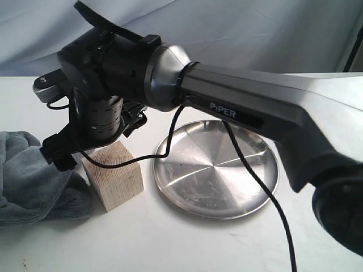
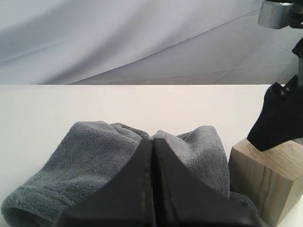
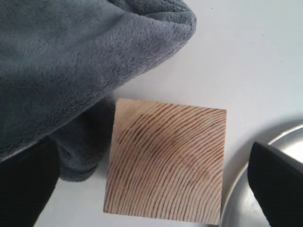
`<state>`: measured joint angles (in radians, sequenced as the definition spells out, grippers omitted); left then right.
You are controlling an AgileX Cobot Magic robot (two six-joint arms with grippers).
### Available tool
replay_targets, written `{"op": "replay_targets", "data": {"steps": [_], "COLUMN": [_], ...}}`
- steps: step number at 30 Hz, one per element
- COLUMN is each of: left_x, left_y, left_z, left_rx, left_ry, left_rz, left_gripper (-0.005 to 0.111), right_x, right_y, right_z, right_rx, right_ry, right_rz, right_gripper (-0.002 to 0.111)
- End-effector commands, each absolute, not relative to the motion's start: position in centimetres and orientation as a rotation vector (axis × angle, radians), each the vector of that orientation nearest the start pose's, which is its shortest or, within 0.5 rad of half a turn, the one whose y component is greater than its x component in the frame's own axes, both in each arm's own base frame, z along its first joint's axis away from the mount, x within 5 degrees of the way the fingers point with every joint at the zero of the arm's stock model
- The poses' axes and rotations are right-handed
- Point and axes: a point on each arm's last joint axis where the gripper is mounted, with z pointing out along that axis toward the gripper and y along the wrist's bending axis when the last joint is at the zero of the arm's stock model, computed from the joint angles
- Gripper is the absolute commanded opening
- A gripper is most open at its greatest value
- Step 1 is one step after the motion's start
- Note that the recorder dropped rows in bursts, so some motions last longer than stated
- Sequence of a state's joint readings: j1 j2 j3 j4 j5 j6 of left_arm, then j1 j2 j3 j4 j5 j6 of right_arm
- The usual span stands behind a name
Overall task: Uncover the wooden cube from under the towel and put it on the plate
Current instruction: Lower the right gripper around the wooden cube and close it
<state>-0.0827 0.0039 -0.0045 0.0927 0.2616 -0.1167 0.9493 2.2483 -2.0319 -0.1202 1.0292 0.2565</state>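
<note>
The wooden cube stands bare on the white table, between the towel and the plate. My right gripper reaches across and hovers open just above the cube, one finger on the towel side and the other on the plate side. One of its fingertips hangs over the cube in the left wrist view. My left gripper is shut, its tips pressed together in mid-air, in front of the bunched grey towel in the left wrist view. The left gripper is outside the exterior view.
The right arm's silver body and its black cable pass over the plate. A pale backdrop cloth closes off the back of the table.
</note>
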Motion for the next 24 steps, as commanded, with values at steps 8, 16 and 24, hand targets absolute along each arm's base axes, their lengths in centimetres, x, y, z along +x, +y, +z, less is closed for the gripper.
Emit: {"op": "replay_targets", "data": {"steps": [8, 16, 24], "left_x": [5.5, 5.5, 5.5], "left_y": [-0.2, -0.2, -0.2], "left_z": [19.1, 19.1, 19.1], "left_rx": [0.022, 0.024, 0.024], "left_ry": [1.733, 1.733, 1.733], "left_rz": [-0.066, -0.065, -0.065], "left_gripper": [0.000, 0.000, 0.000], "right_x": [30.8, 31.1, 31.1], "right_y": [39.6, 39.8, 40.0], "right_z": [20.6, 19.2, 18.1], "right_rx": [-0.910, -0.921, -0.923], "right_ry": [2.592, 2.597, 2.613], "right_rz": [0.189, 0.168, 0.159], "right_gripper": [0.105, 0.105, 0.105]}}
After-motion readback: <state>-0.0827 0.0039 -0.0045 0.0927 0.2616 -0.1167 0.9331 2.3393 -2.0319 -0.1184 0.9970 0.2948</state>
